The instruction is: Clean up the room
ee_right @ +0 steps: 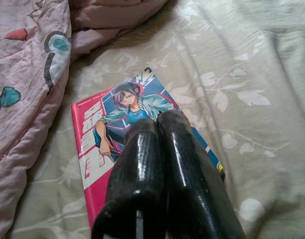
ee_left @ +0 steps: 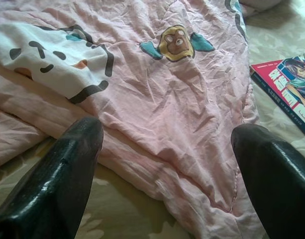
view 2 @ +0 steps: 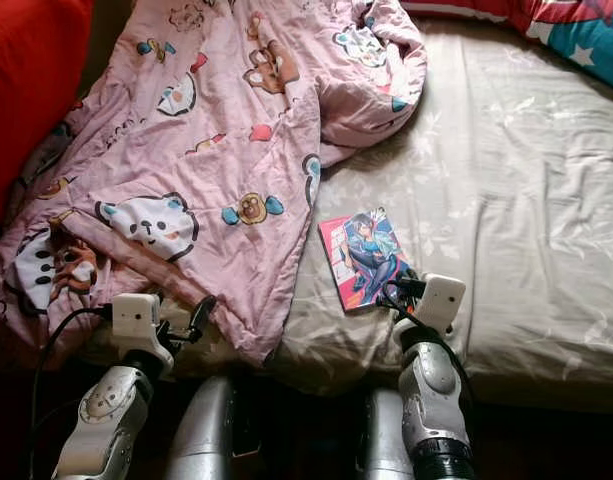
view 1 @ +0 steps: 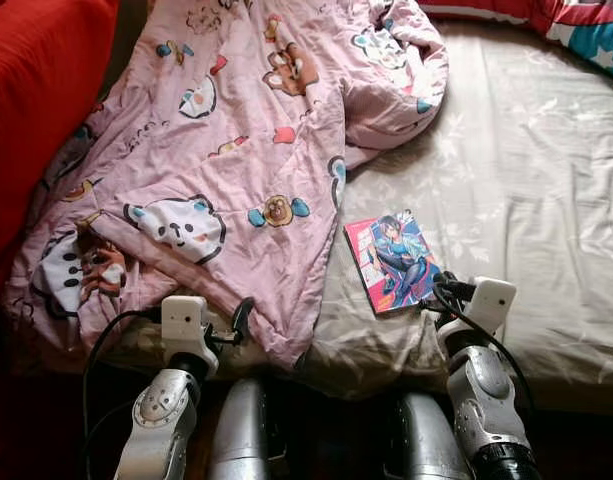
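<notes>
- Comic book [view 1: 393, 261], from my head camera, lies flat on the beige floral sheet [view 1: 526, 200] near the bed's near edge, just right of the pink cartoon quilt [view 1: 226, 180]. A red cushion [view 1: 36, 110] sits far left. My right gripper [view 1: 438, 290] is at the book's near right corner; my left gripper [view 1: 236, 322] is at the quilt's near hem.
- Left wrist: I see my fingers [ee_left: 62, 179] spread wide apart, released, over the quilt's edge, with the book off to the right.
- Right wrist: I see my fingers [ee_right: 147, 169] pressed together, clenched, directly over the book's cover, gripping nothing.
</notes>
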Tool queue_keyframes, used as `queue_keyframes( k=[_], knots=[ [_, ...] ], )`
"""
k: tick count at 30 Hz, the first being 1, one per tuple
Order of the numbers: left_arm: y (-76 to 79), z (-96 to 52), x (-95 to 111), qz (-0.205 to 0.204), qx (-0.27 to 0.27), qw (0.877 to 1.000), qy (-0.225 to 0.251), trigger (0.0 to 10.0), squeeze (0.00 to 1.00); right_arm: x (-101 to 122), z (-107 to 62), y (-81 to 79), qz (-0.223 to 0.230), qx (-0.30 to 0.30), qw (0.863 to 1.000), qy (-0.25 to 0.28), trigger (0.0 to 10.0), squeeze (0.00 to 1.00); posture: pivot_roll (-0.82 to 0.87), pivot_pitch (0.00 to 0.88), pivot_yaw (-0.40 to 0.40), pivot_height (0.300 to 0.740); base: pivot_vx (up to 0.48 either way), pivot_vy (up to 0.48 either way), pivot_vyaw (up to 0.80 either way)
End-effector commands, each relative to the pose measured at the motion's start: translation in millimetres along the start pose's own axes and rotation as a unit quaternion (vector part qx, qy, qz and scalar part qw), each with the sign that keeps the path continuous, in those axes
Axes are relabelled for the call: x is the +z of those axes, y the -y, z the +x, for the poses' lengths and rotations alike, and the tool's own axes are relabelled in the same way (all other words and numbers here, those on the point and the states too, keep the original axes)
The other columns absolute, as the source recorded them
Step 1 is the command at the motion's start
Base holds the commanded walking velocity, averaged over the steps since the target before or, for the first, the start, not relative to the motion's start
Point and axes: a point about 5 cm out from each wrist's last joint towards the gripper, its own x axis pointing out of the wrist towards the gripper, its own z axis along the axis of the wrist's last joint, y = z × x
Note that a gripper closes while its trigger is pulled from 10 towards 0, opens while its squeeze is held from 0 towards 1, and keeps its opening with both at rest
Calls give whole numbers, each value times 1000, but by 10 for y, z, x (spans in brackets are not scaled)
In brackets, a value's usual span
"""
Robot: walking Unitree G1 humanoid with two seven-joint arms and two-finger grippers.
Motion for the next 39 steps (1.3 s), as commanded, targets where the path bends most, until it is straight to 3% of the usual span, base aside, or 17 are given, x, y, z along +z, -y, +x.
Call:
queue_keyframes(
  k=[1, 20, 32, 39],
  knots=[
    [-48, -50, -82, 0, 11, 1000, -14, 10000, 0, -135, -71, 4, 6, -1, 1000, -23, 10000, 0, 74, 236, 50, 621, 0, 0, -688],
    [-49, -28, -48, 2, 11, 1000, -5, 10000, 0, -179, -58, -81, 6, 9, 1000, -28, 10000, 0, 80, 232, 51, 621, 0, 0, -665],
    [-42, -30, -44, 3, 7, 1000, -3, 10000, 0, -200, -60, -84, 7, 5, 1000, -25, 10000, 0, 87, 224, 54, 621, 0, 0, -36],
    [-50, -27, -38, 7, 8, 1000, -2, 10000, 0, -210, -51, -98, 10, 9, 1000, -27, 10000, 0, 87, 219, 54, 621, 0, 0, -723]
  ],
)
